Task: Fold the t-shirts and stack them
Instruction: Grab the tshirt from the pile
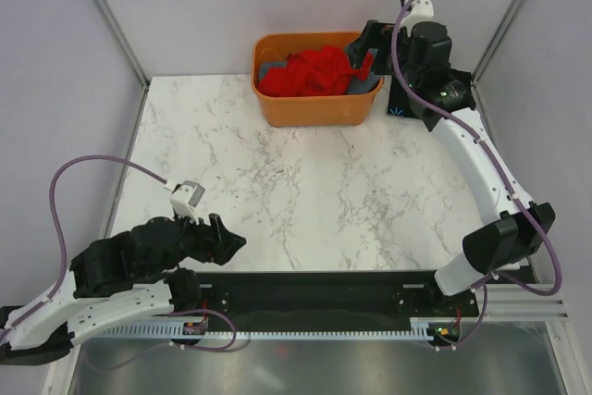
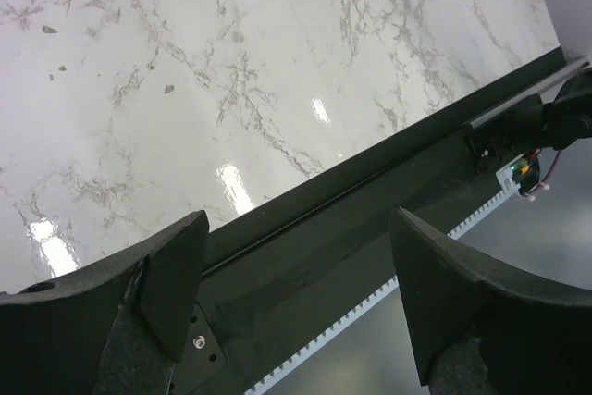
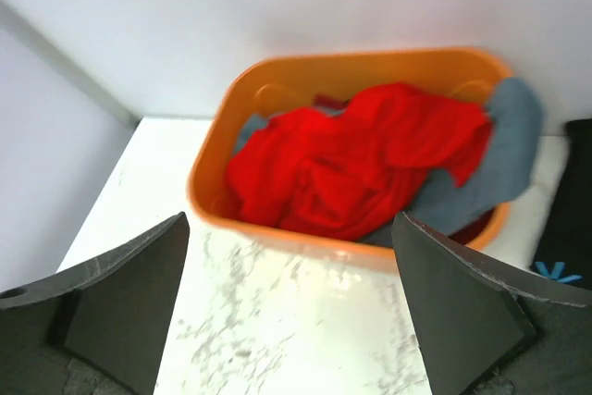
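A bright red t-shirt (image 1: 310,73) (image 3: 351,164) lies crumpled on top in the orange tub (image 1: 314,113) (image 3: 277,228). A grey-blue t-shirt (image 1: 363,86) (image 3: 495,159) lies under it and drapes over the tub's right rim. On the table to the right of the tub lies a black t-shirt (image 1: 403,104) (image 3: 566,219) with a small blue mark, partly under the right arm. My right gripper (image 1: 363,51) (image 3: 291,312) hovers open above the tub's right end, holding nothing. My left gripper (image 1: 229,240) (image 2: 296,293) is open and empty, well above the table's near left edge.
The white marble table (image 1: 324,191) (image 2: 231,62) stretches between the tub and the arms. A black base rail (image 1: 314,289) (image 2: 370,219) runs along the near edge. Grey walls and frame posts close in the back and sides.
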Robot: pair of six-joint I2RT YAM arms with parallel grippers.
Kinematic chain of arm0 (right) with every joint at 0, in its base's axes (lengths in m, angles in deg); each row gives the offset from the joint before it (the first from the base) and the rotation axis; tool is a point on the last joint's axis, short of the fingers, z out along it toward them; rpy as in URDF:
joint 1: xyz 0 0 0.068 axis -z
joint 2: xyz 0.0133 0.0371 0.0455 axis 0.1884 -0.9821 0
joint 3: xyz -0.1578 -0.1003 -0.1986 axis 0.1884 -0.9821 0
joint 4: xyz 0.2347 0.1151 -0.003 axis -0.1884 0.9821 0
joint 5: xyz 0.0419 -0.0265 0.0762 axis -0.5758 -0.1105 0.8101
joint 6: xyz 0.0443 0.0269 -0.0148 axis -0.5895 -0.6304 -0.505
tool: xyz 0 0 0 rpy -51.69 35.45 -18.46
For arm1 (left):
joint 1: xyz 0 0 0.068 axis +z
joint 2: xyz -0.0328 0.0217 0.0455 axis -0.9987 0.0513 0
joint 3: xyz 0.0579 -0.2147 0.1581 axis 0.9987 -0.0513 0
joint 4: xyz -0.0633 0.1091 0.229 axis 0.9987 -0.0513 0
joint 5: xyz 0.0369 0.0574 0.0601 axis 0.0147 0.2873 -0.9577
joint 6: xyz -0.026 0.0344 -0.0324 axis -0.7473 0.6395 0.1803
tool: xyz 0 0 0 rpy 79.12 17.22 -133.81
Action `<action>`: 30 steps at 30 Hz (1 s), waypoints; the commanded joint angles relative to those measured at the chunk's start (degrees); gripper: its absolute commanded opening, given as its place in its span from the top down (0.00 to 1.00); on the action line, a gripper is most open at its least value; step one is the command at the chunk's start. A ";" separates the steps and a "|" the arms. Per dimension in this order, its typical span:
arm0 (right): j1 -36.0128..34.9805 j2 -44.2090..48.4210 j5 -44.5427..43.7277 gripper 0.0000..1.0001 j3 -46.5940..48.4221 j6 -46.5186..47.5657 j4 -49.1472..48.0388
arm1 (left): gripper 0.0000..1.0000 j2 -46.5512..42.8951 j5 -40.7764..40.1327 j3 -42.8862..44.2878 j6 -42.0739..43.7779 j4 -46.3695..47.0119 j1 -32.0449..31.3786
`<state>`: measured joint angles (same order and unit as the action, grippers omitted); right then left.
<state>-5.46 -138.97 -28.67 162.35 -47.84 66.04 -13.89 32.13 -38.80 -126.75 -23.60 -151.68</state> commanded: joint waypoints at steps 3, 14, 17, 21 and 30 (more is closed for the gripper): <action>-5.74 -5.53 2.52 0.02 3.78 2.32 3.80 | 0.12 -1.81 -2.66 0.30 -2.58 0.43 0.02; -7.41 -32.41 6.13 0.02 29.10 3.46 10.22 | 0.15 0.40 -4.68 0.65 -4.34 -1.07 -0.07; -7.85 -37.16 3.51 0.02 32.53 4.34 9.70 | 0.15 -1.00 -5.30 0.56 -4.60 -1.24 0.02; -7.94 -42.80 0.26 0.02 36.76 7.58 7.59 | 0.15 -1.45 -5.30 0.47 -4.60 -1.24 0.46; -7.85 -47.73 -8.81 0.47 38.53 9.70 2.41 | 0.15 -1.27 -5.03 0.56 -4.51 -1.15 1.78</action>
<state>-13.37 -187.45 -33.06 199.44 -38.86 73.17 -15.05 28.75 -38.80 -129.42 -25.19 -150.59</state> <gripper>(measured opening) 0.669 0.850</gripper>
